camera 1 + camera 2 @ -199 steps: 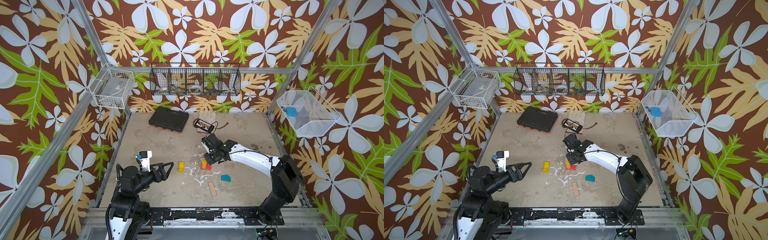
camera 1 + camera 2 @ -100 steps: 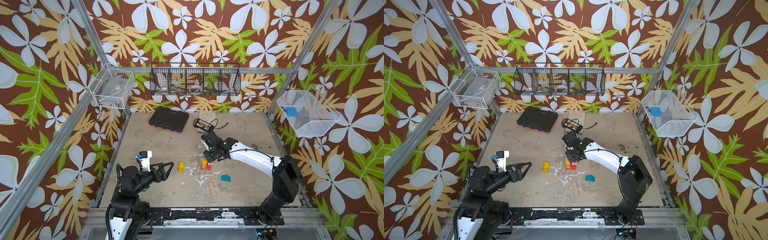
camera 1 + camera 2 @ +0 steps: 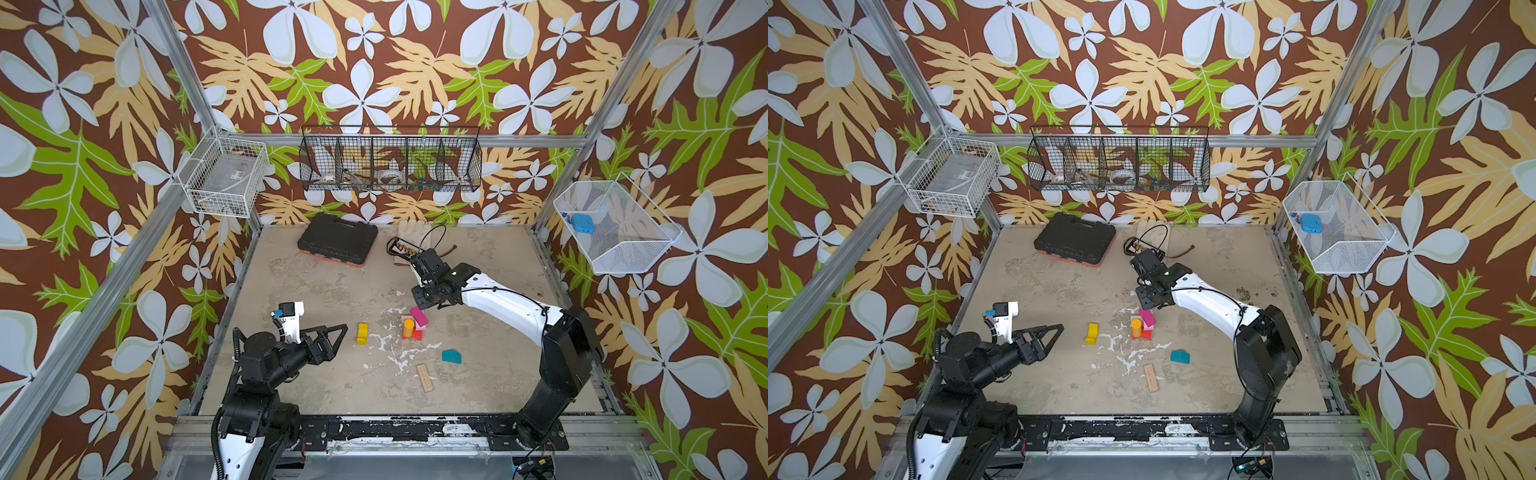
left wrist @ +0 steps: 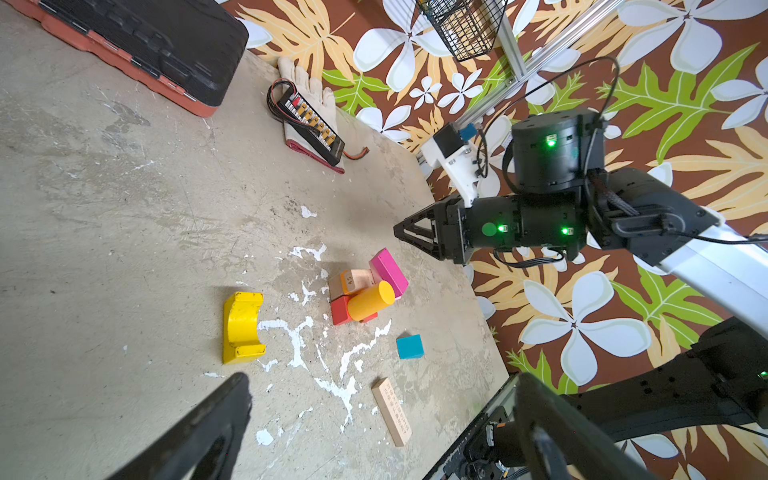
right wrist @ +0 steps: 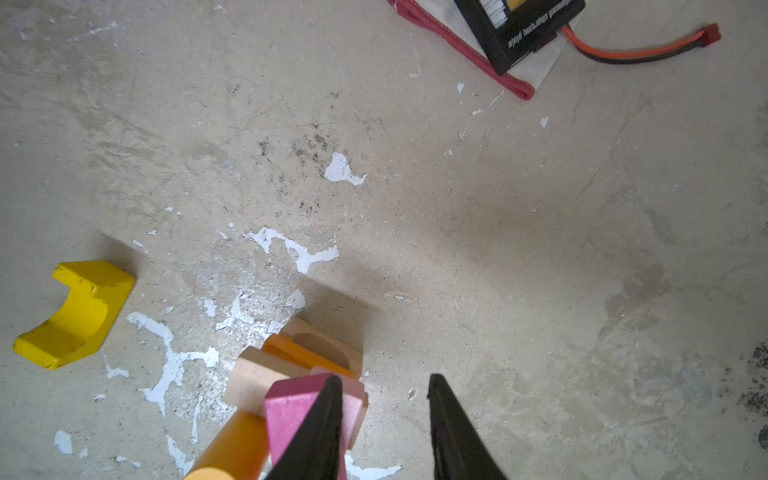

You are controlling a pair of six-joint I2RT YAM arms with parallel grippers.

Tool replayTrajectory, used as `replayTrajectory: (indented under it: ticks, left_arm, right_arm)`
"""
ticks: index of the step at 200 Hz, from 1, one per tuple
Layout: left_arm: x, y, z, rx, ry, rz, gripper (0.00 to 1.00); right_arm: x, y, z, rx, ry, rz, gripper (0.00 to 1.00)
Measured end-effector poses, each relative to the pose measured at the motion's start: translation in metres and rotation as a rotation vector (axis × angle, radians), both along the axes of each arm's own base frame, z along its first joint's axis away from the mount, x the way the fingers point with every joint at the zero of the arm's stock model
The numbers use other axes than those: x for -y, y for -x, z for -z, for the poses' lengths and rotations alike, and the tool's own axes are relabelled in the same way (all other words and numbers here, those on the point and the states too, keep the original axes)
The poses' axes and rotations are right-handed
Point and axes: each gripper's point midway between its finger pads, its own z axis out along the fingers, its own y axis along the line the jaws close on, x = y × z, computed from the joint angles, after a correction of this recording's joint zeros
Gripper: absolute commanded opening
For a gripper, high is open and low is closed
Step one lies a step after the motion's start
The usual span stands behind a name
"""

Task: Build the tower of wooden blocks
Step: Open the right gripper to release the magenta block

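The tower (image 3: 409,328) is a low stack: a red block (image 4: 340,311), plain wood blocks (image 4: 353,280) and an orange cylinder (image 4: 371,300). A magenta block (image 3: 419,316) (image 5: 291,411) rests tilted on it. My right gripper (image 3: 417,300) (image 5: 383,378) hovers open just behind it, one finger overlapping the magenta block and only bare floor between the fingers. Loose on the floor are a yellow arch (image 3: 362,333), a teal pentagon (image 3: 451,356) and a plain wood bar (image 3: 424,377). My left gripper (image 3: 332,336) (image 4: 381,378) hangs open and empty, left of the arch.
A black tool case (image 3: 337,244) lies at the back. Beside it a glove (image 3: 409,232) carries a black charger board with cables. Wire baskets (image 3: 390,160) hang on the back and side walls. White paint flecks mark the floor around the blocks.
My right gripper has drawn back and up from the stack, uncovering the magenta block tilted on top. The left arm has not moved.
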Motion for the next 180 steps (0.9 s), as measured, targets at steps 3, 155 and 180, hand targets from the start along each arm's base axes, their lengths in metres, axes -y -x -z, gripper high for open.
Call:
replayTrajectory:
  ticks: [3,155,180]
  left_arm:
    - [0.000,0.000,0.000,0.000,0.000,0.000,1.00]
    - [0.000,-0.001,0.001,-0.002,0.000,0.000,1.00]
    - [0.000,-0.001,0.001,-0.002,0.000,0.000,1.00]
  right_arm:
    - [0.000,0.000,0.001,-0.003,0.002,0.000,0.34]
    - [-0.010,0.005,0.017,-0.064,-0.030,-0.032,0.33]
    - [-0.012,0.005,0.018,-0.067,-0.034,-0.037,0.33]
